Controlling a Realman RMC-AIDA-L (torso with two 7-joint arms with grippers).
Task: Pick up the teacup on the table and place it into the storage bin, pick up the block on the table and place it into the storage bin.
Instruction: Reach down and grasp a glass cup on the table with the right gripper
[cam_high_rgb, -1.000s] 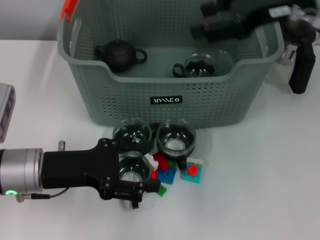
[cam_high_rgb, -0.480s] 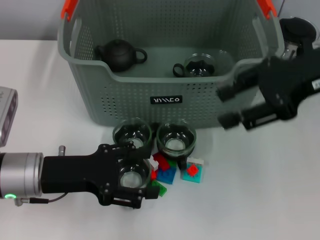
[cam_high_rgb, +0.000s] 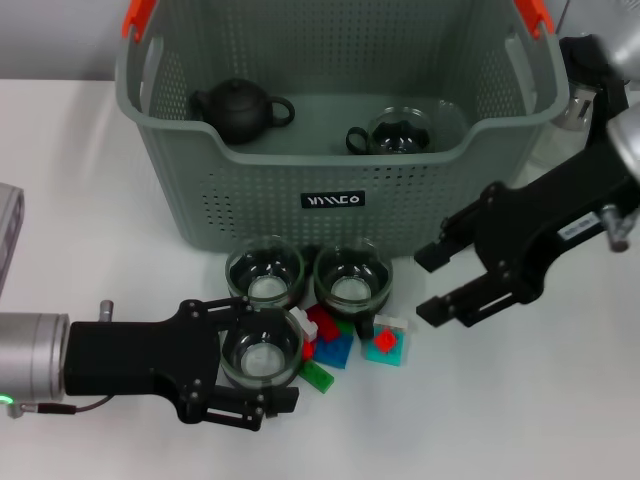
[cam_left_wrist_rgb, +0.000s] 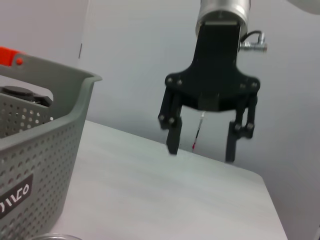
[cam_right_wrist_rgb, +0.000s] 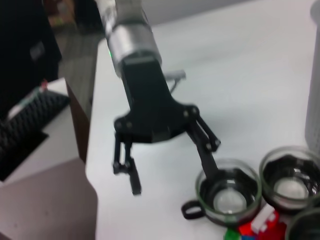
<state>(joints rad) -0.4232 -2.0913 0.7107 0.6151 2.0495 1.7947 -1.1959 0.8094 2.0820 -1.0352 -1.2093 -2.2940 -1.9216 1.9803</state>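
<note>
The grey-green storage bin (cam_high_rgb: 340, 190) stands at the back with a black teapot (cam_high_rgb: 238, 107) and a glass teacup (cam_high_rgb: 398, 130) inside. Three glass teacups sit on the table in front of it. My left gripper (cam_high_rgb: 285, 355) is open, and in the head view its fingers straddle the nearest teacup (cam_high_rgb: 262, 345) without closing on it. In the right wrist view that left gripper (cam_right_wrist_rgb: 175, 181) has one finger at this teacup's (cam_right_wrist_rgb: 228, 192) rim. Coloured blocks (cam_high_rgb: 335, 340) lie beside the cups. My right gripper (cam_high_rgb: 422, 288) is open and empty, just right of the blocks.
Two more teacups (cam_high_rgb: 264, 272) (cam_high_rgb: 352, 277) stand close to the bin's front wall. A teal block with a red top (cam_high_rgb: 385, 345) lies nearest the right gripper (cam_left_wrist_rgb: 201, 154). A grey part of the left arm shows at the head view's left edge.
The right arm swung from above the bin down to the table, right of the blocks. The left gripper slid back slightly, its fingers still spread around the nearest teacup.
</note>
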